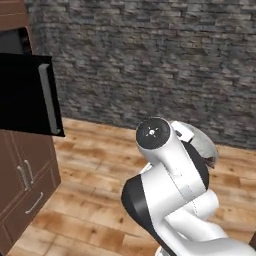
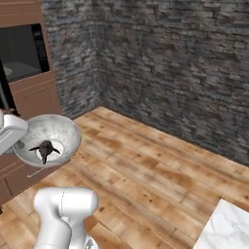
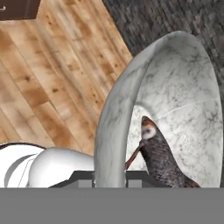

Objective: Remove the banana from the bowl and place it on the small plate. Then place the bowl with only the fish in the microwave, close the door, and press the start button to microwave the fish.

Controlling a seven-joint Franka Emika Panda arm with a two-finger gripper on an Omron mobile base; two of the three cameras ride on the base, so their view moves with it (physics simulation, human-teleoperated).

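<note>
In the hand view, the gripper sat at the six o'clock edge with its jaws drawn narrow, clamped on the rim of the bowl, one finger on each side of the wall. The bowl was tipped steeply, its mottled white inside facing three o'clock. The fish lay inside against the lower wall, head toward twelve o'clock, tail running off toward five o'clock.

In the right base view the bowl hung at nine o'clock, held up over the wooden floor, with the fish dark at its bottom. In the left base view only the bowl's edge showed, at three o'clock behind the white arm.

Further off, the microwave sat in brown cabinetry at ten o'clock of the right base view, its cavity open. Its door stood swung out at nine o'clock of the left base view, grey bar handle facing the room. The stone wall closed the back.
</note>
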